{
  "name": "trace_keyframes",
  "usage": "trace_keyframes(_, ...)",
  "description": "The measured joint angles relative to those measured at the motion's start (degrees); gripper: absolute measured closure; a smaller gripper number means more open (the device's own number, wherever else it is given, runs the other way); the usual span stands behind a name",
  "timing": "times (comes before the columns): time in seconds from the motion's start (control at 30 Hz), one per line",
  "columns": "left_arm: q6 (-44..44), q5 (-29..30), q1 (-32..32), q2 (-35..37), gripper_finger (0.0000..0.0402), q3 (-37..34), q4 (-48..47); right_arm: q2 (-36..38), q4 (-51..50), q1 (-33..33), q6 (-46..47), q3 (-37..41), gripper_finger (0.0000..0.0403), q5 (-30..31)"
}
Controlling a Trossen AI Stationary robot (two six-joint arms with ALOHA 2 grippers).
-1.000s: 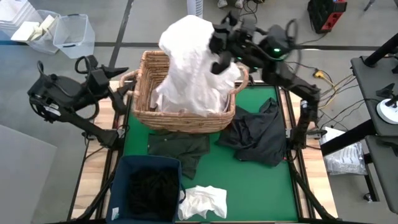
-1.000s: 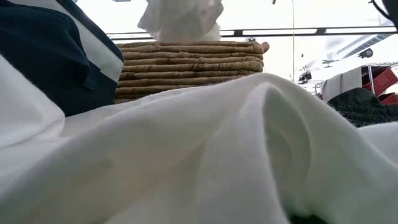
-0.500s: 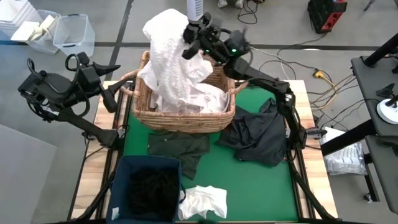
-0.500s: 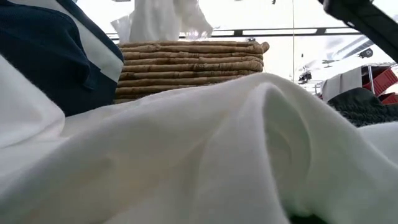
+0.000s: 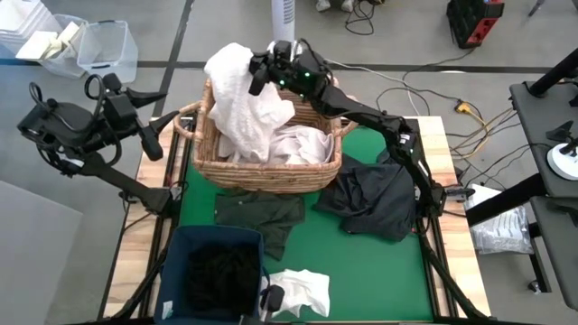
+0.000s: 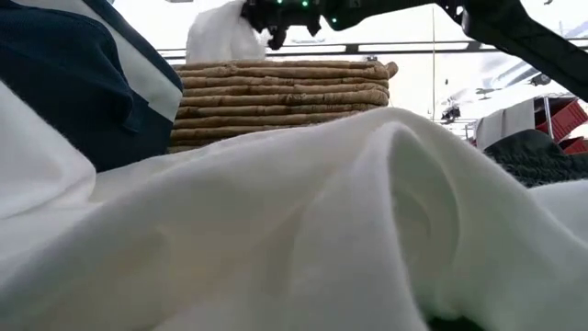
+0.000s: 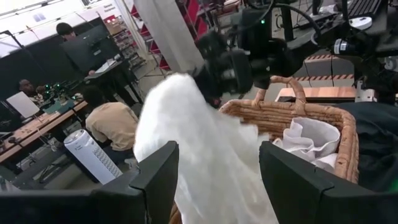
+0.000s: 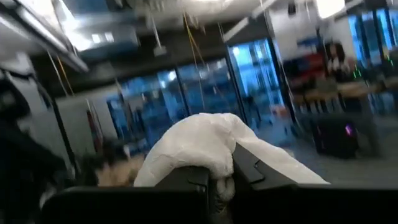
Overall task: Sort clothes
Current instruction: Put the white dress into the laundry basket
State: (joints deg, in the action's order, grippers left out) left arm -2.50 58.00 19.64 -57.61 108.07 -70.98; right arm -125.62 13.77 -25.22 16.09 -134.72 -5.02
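White garment (image 5: 237, 95) in right claw (image 5: 262, 70), over basket (image 5: 271, 171)

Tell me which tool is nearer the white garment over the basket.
Right. The right tool is clamped on the white garment above the basket; the left tool waits open, off the basket's left side.

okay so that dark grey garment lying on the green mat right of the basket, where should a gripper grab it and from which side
Take the dark grey garment from straight above, at the raised folds near its middle. It lies crumpled on the green mat, so those ridges probably give the fingers something to pinch; its flat edges hug the mat. The right gripper, shut on a white garment over the wicker basket, is busy.
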Motion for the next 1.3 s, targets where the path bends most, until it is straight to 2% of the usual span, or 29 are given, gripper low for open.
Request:
trace_keyframes(0.3, -0.2, 0.0, 0.0, 0.3, 0.0201, 0.0, -0.4, 0.0, -14.6, 0.1, -1.1, 0.0, 0.039, -3.1)
trace_keyframes(0.47, -0.2, 0.0, 0.0, 0.4, 0.0201, 0.0, -1.1, 0.0, -24.0, 0.3, -1.1, 0.0, 0.039, -7.7)
trace_keyframes(0.67, -0.2, 0.0, 0.0, 0.5, 0.0201, 0.0, -1.7, 0.0, -35.1, 0.9, -3.8, 0.0, 0.039, -10.5)
trace_keyframes(0.93, 0.0, 0.0, 0.0, 0.6, 0.0201, 0.0, -1.6, 0.0, -43.8, 1.1, -7.0, 0.0, 0.039, -14.8)
trace_keyframes(1.13, 0.2, 0.0, 0.0, 0.6, 0.0201, 0.0, -2.0, 0.0, -53.5, 1.7, -13.0, 0.0, 0.039, -15.1)
trace_keyframes(1.3, 0.5, 0.0, 0.0, 0.6, 0.0201, 0.0, -2.5, 0.0, -62.5, 2.8, -22.3, 0.0, 0.039, -15.0)
